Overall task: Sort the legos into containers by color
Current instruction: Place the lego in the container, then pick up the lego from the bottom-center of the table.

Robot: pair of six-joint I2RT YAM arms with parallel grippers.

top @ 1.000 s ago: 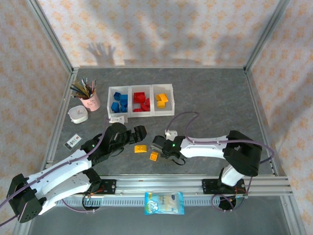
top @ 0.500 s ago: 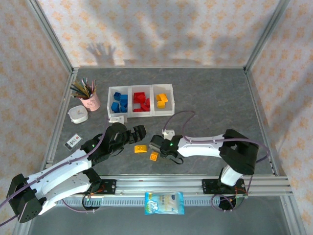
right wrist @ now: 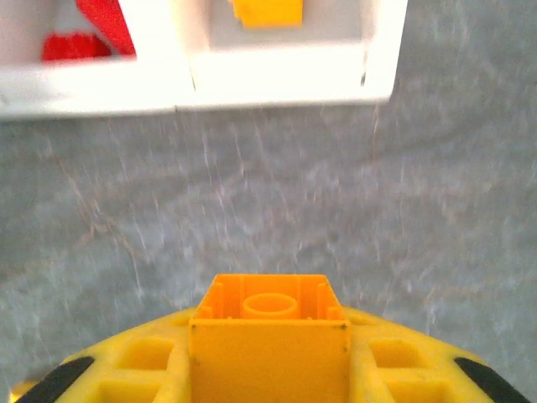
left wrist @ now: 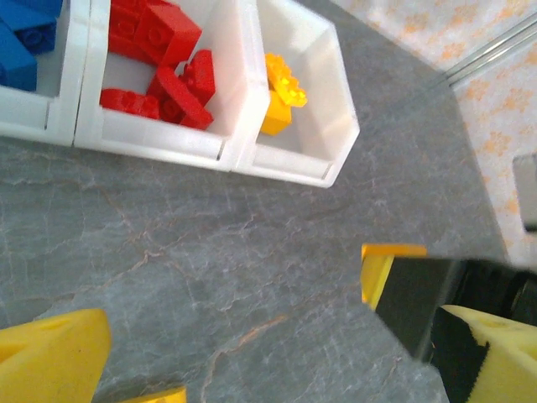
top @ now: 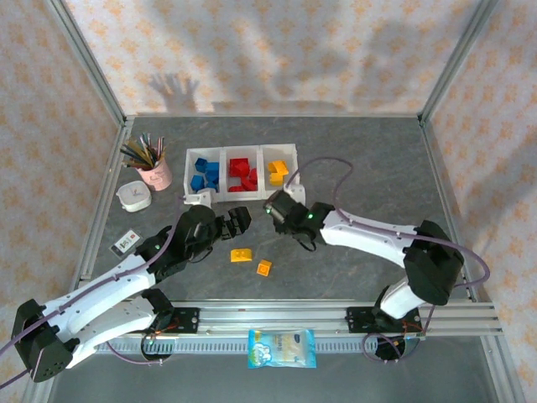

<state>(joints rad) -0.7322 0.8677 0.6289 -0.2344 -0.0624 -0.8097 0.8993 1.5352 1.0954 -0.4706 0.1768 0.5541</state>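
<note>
Right gripper (top: 277,207): clamped on an orange lego (right wrist: 268,336); since the earlier frame it has moved from the loose pieces to just short of the containers (top: 259,172).
Left gripper (top: 239,223): spread wide, empty, raised slightly.
Table: yellow lego (top: 242,255) and second orange lego (top: 264,268), unchanged.

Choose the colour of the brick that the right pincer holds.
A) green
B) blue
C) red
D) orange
D: in the right wrist view the right pincer is shut on an orange brick, whose hollow underside faces the camera.
</note>
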